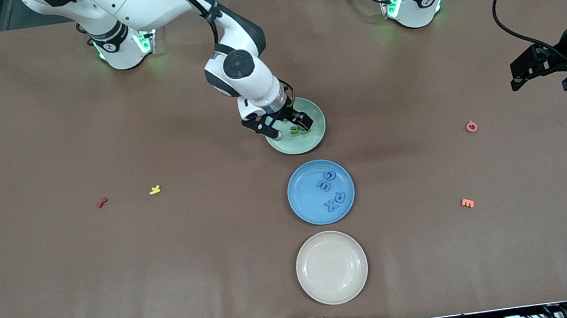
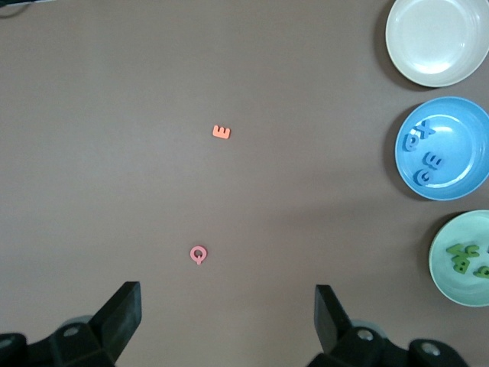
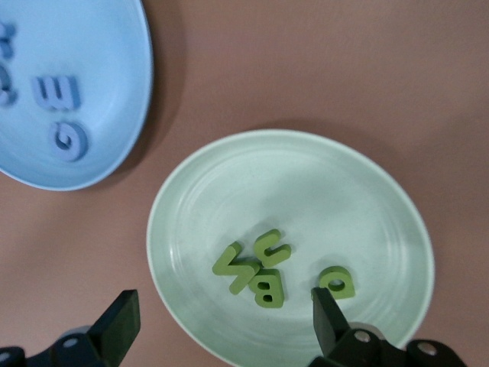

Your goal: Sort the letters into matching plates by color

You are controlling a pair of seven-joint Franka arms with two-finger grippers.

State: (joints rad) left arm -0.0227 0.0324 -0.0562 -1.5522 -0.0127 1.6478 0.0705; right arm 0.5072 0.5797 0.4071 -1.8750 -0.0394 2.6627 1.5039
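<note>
Right wrist view showed the right end effector spread apart over the pale green plate holding four green letters; the left end effector waited, fingers apart, above the tabletop.

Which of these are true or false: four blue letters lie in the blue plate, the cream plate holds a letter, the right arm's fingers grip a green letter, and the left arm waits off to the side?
1. Four blue letters lie in the blue plate. True.
2. The cream plate holds a letter. False: it holds none.
3. The right gripper grips a green letter. False: its fingers are open over the green plate; the green letters lie in that plate.
4. The left gripper waits, open, at the left arm's end of the table. True.
</note>
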